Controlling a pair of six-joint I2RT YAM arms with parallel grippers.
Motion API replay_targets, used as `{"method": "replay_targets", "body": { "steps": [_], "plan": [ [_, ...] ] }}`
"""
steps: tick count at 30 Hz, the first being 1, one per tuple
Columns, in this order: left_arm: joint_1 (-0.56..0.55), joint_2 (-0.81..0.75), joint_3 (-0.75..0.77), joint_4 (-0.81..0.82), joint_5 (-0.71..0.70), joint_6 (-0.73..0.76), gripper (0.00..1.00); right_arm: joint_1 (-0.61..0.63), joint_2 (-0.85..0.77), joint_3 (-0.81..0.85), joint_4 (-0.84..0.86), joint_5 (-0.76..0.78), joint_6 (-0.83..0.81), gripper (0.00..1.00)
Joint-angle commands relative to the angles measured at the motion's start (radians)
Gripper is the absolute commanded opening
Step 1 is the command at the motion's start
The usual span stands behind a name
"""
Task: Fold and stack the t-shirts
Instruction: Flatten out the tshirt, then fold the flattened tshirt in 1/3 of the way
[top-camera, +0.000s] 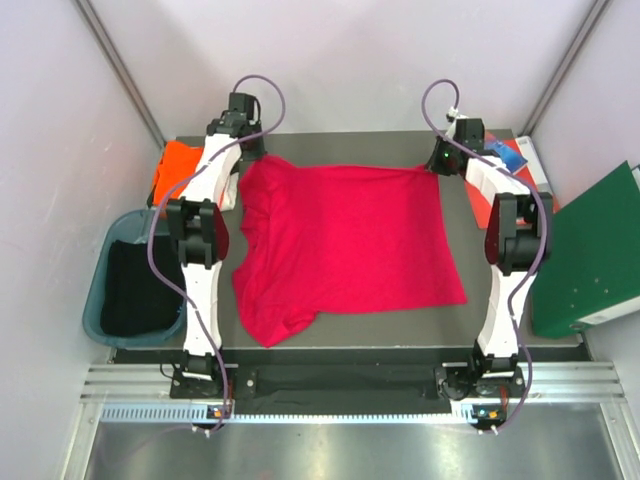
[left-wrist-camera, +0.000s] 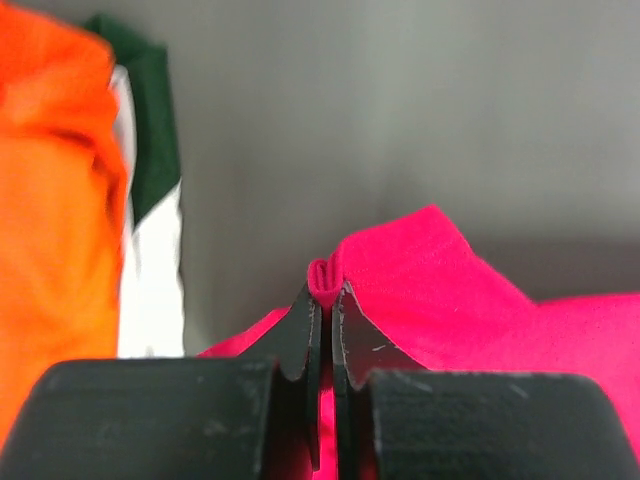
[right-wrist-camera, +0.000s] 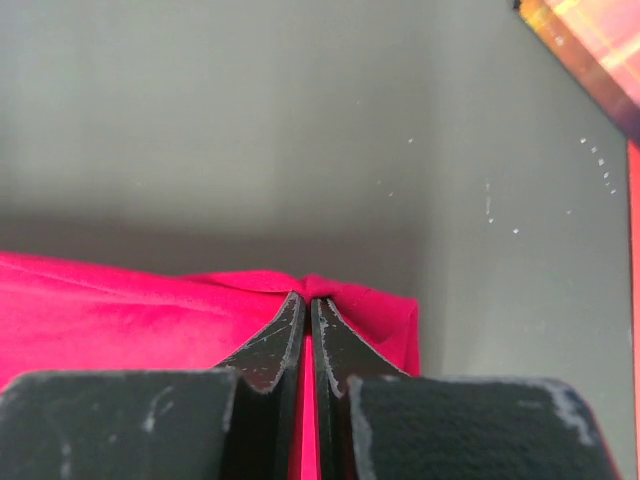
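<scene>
Top external view shows the crimson t-shirt (top-camera: 345, 245) spread flat across the table (top-camera: 420, 325), with the orange t-shirt (top-camera: 176, 170) bunched at the far-left corner. At the 2 far corners, the left gripper (left-wrist-camera: 326, 298) pinches the crimson t-shirt's left edge and the right gripper (right-wrist-camera: 305, 303) clamps its right corner.

no legible txt, labels, nos. or signs, any view

Top view high, facing down on table (top-camera: 420, 327); wrist views close, low; all share red t-shirt (top-camera: 340, 240)
</scene>
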Motion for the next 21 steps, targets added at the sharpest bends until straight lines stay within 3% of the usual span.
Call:
{"method": "replay_targets", "body": {
  "steps": [1,9,16,21],
  "plan": [
    [0.004,-0.229,-0.150,0.030,-0.030,-0.024,0.00,-0.012,-0.109,0.009,-0.034,-0.044,0.009,0.00],
    [-0.019,-0.490,-0.469,-0.079,-0.054,-0.090,0.00,-0.010,-0.222,-0.077,-0.162,-0.066,-0.023,0.00],
    [-0.067,-0.600,-0.643,-0.251,0.035,-0.153,0.00,-0.010,-0.205,-0.123,-0.216,-0.109,-0.031,0.00],
    [-0.139,-0.691,-0.871,-0.277,0.011,-0.259,0.00,-0.012,-0.159,-0.109,-0.272,-0.135,-0.039,0.00]
  ]
}}
